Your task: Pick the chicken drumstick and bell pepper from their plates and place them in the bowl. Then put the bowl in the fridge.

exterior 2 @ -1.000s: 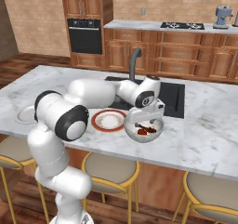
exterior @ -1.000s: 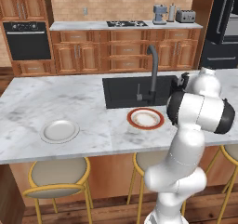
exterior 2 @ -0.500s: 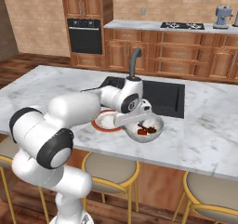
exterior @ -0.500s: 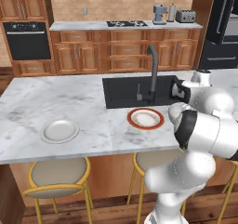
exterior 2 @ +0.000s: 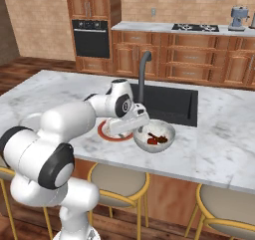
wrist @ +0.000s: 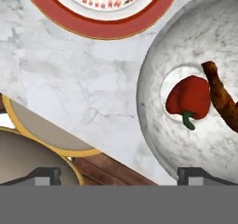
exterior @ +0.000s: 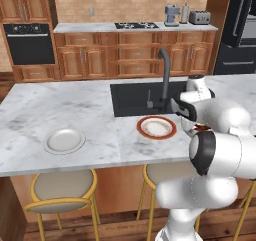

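Heads up, your gripper (wrist: 118, 174) is wide open straddling the bowl (wrist: 153, 65) rim near the counter (wrist: 69, 83) edge, so a sloppy pinch could tip it and dump the bell pepper (wrist: 189, 98) and chicken drumstick (wrist: 223, 100).

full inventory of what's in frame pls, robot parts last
bowl: 1, white-grey marbled, on the island counter right of the red-rimmed plate
bell pepper: 1, red, inside the bowl
chicken drumstick: 1, brown, inside the bowl beside the pepper
red-rimmed plate: 1, white with orange-red rim, in front of the sink, nothing on it
plain plate: 1, white-grey, left part of the island, nothing on it
sink: 1, black, set in the island
faucet: 1, dark grey, at the sink
stools: yellow-framed, under the island edge
wall oven: 1, black, back left
claw: 1, open, at the bowl's left rim, holding nothing
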Available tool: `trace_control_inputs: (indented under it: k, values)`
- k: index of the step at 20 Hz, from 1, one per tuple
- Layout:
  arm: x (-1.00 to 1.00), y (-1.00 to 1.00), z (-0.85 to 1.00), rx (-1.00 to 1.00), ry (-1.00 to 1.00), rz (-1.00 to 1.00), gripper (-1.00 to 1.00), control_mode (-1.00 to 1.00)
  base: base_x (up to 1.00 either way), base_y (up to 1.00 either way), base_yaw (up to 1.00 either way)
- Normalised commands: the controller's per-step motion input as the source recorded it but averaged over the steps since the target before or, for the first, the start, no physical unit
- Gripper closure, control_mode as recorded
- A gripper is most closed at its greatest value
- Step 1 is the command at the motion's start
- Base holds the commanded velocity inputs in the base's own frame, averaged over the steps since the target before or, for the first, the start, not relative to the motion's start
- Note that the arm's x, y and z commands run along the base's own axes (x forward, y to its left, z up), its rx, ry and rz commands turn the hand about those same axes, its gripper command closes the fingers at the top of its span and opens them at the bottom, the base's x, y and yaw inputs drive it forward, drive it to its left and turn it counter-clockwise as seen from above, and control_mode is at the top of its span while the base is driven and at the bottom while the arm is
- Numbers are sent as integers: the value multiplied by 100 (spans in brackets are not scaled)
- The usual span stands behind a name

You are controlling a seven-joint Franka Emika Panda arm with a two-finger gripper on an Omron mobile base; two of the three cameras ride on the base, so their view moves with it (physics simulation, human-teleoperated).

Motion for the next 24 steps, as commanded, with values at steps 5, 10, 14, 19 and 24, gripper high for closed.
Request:
trace_control_inputs:
  k: [5, 10, 14, 19, 24]
  values:
    - [3, 3, -4, -9, -11, 0, -100, -100, 0, 0, 0]
    - [9, 0, -12, -1, -15, -1, -100, -100, 0, 0, 0]
    - [20, 0, -13, 0, -3, -6, -100, -100, 0, 0, 0]
    - [27, 2, -10, -3, 2, -10, -100, -100, 0, 0, 0]
    - [24, 0, -11, -4, 0, -7, -100, -100, 0, 0, 0]
